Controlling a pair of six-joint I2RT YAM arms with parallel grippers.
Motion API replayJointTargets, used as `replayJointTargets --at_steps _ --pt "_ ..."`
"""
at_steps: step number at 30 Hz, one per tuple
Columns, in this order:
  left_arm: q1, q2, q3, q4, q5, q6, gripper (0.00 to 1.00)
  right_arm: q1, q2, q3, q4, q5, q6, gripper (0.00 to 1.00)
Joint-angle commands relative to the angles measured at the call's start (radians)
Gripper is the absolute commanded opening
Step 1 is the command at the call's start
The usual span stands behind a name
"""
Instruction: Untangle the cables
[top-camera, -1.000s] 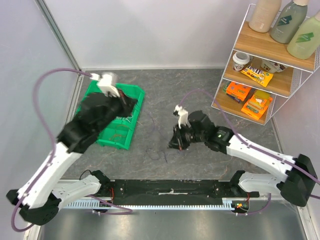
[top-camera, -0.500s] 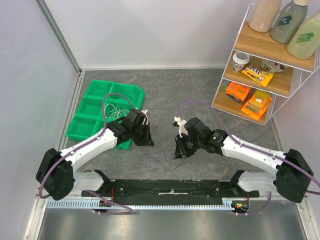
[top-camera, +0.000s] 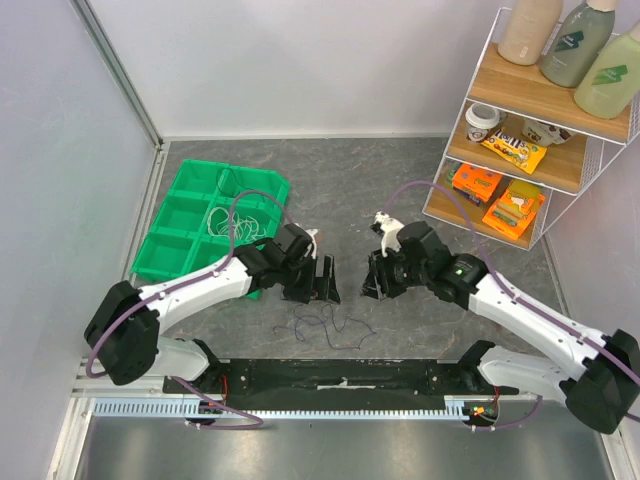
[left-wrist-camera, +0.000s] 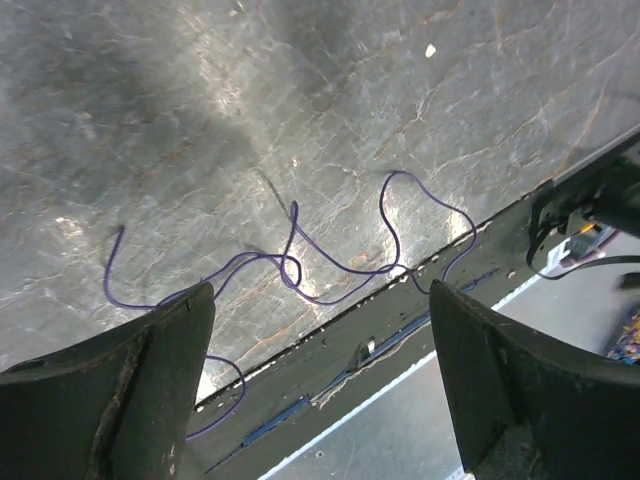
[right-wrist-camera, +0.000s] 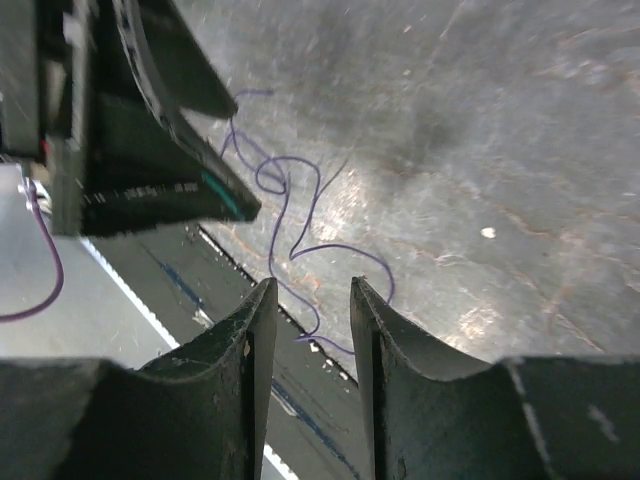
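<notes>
A thin purple cable (top-camera: 326, 324) lies in loose loops on the grey table near the front edge, also seen in the left wrist view as the purple cable (left-wrist-camera: 300, 268) and in the right wrist view as the purple cable (right-wrist-camera: 288, 190). A white cable (top-camera: 233, 219) is coiled in the green bin. My left gripper (top-camera: 323, 281) hovers just behind the purple loops, its jaws wide open and empty (left-wrist-camera: 320, 292). My right gripper (top-camera: 376, 281) faces it from the right, jaws partly open with nothing between them (right-wrist-camera: 312, 286). No cable is held.
A green compartment bin (top-camera: 178, 212) sits at the back left, partly under my left arm. A wire shelf rack (top-camera: 520, 140) with bottles and snack packs stands at the right. The black front rail (top-camera: 340, 376) runs just below the purple cable.
My left arm swung from the green bin down to the table centre and its jaws opened wide. My right gripper opened and drew back right. The purple cable now lies loose.
</notes>
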Motion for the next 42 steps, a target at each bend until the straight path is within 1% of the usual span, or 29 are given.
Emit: replayJointTargets --at_steps 1,3,6,8,9,11,14,15,16,17,18,19,21,22,24,25,28,30,33,36,40,41,42 --pt "-0.087 0.060 0.092 -0.086 -0.114 -0.022 0.94 -0.067 -0.078 0.035 -0.033 0.022 -0.035 0.43" --pt "-0.139 0.092 0.131 -0.174 -0.199 -0.026 0.95 -0.096 -0.101 0.030 -0.040 0.019 -0.040 0.43" --pt "-0.196 0.161 0.178 -0.264 -0.258 -0.056 0.95 -0.118 -0.120 0.021 -0.043 0.005 -0.040 0.43" --pt "-0.234 0.211 0.217 -0.283 -0.259 -0.047 0.96 -0.125 -0.118 0.018 -0.040 -0.004 -0.037 0.43" --pt "-0.258 0.239 0.246 -0.283 -0.294 -0.036 0.96 -0.124 -0.117 0.018 -0.041 -0.006 -0.035 0.43" --pt "-0.300 0.297 0.301 -0.285 -0.311 -0.011 0.96 -0.125 -0.120 0.018 -0.043 -0.004 -0.032 0.43" --pt "-0.314 0.421 0.385 -0.340 -0.330 -0.013 0.97 -0.130 -0.135 0.013 -0.044 0.002 -0.031 0.43" --pt "-0.321 0.452 0.404 -0.353 -0.342 -0.013 0.97 -0.132 -0.140 0.013 -0.050 0.003 -0.031 0.43" --pt "-0.331 0.472 0.413 -0.364 -0.360 -0.010 0.93 -0.135 -0.146 0.012 -0.053 0.008 -0.031 0.43" --pt "-0.337 0.483 0.418 -0.367 -0.374 -0.005 0.87 -0.136 -0.154 0.012 -0.058 0.008 -0.032 0.43" --pt "-0.337 0.486 0.415 -0.370 -0.391 -0.004 0.79 -0.135 -0.161 0.010 -0.063 0.012 -0.029 0.43" --pt "-0.337 0.480 0.409 -0.369 -0.414 -0.003 0.68 -0.136 -0.169 0.009 -0.067 0.015 -0.029 0.43" --pt "-0.338 0.454 0.401 -0.364 -0.460 0.006 0.42 -0.138 -0.183 0.006 -0.073 0.023 -0.028 0.43" --pt "-0.338 0.433 0.401 -0.364 -0.475 0.016 0.32 -0.138 -0.187 0.003 -0.076 0.026 -0.026 0.43" --pt "-0.337 0.375 0.405 -0.355 -0.504 0.026 0.03 -0.139 -0.197 -0.001 -0.079 0.029 -0.023 0.43" --pt "-0.338 0.339 0.405 -0.351 -0.512 0.030 0.02 -0.139 -0.200 -0.002 -0.081 0.028 -0.023 0.43" --pt "-0.335 0.250 0.407 -0.311 -0.491 0.067 0.02 -0.141 -0.193 -0.002 -0.079 0.028 -0.023 0.42" --pt "-0.334 0.192 0.415 -0.312 -0.476 0.055 0.02 -0.141 -0.183 0.004 -0.079 0.025 -0.028 0.42" --pt "-0.323 0.146 0.413 -0.355 -0.443 -0.029 0.02 -0.141 -0.160 0.015 -0.078 0.017 -0.034 0.42" --pt "-0.320 0.109 0.370 -0.390 -0.403 -0.111 0.02 -0.142 -0.151 0.018 -0.070 0.012 -0.035 0.42" --pt "-0.320 0.025 0.223 -0.377 -0.385 -0.224 0.02 -0.142 -0.149 0.016 -0.067 0.014 -0.038 0.42" --pt "-0.318 0.006 0.188 -0.355 -0.374 -0.240 0.10 -0.142 -0.147 0.016 -0.067 0.011 -0.038 0.42" --pt "-0.320 -0.012 0.153 -0.335 -0.365 -0.247 0.19 -0.142 -0.147 0.016 -0.066 0.008 -0.038 0.42"
